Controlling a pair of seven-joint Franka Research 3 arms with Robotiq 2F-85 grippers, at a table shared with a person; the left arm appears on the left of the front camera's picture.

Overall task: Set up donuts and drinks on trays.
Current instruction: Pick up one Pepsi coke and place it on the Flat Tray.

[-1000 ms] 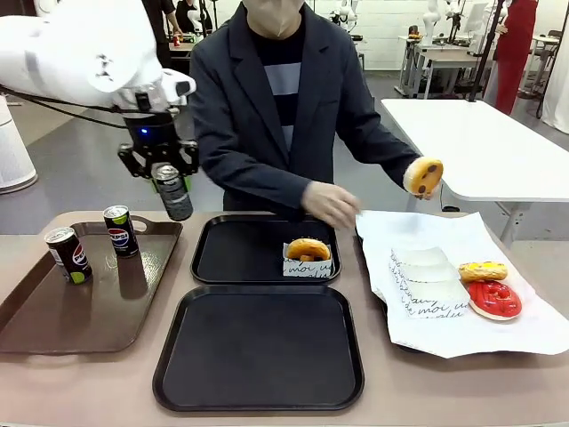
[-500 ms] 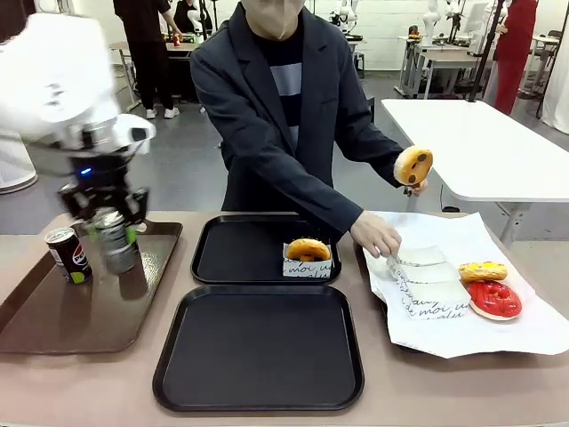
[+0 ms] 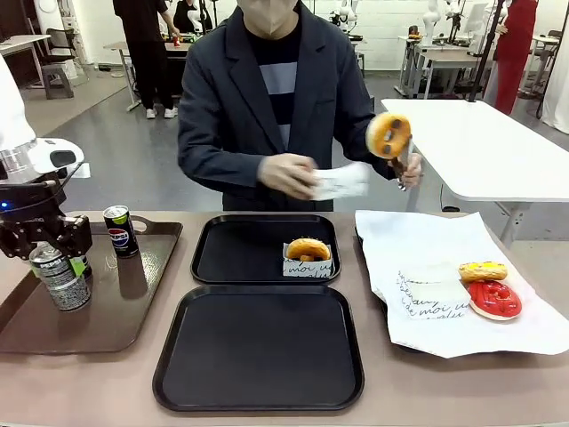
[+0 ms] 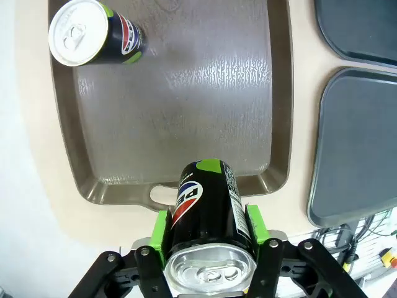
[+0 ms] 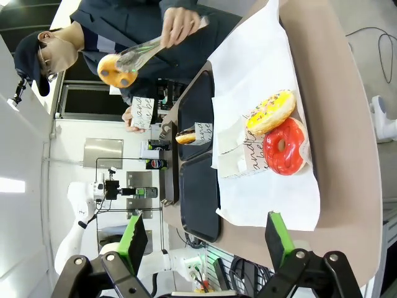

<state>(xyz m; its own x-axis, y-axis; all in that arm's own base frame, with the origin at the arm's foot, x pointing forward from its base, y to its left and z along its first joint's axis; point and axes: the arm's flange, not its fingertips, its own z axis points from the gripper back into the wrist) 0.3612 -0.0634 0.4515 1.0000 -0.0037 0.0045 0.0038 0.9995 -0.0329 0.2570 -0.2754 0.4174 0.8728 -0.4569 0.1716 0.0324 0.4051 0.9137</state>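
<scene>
Brown tray point(image 3: 133, 307): stands at the table's left, with two upright cans in its far part.
Far black tray point(image 3: 236, 253): carries one sleeved donut point(image 3: 308, 250). Near black tray point(image 3: 258, 347): just in front of it.
Left gripper point(image 3: 49, 247): points down at the picture's left edge. It is lower and farther left than a second ago, when it hung high above the brown tray's far rim. Jaws are clenched on the held can point(image 4: 208, 214), pads on either side of its upper body and its base over the brown tray's near-left corner.
Right gripper point(image 5: 206, 239): jaws spread.
Person's hand point(image 3: 286, 173): now raised with a paper sleeve point(image 3: 342, 181).
</scene>
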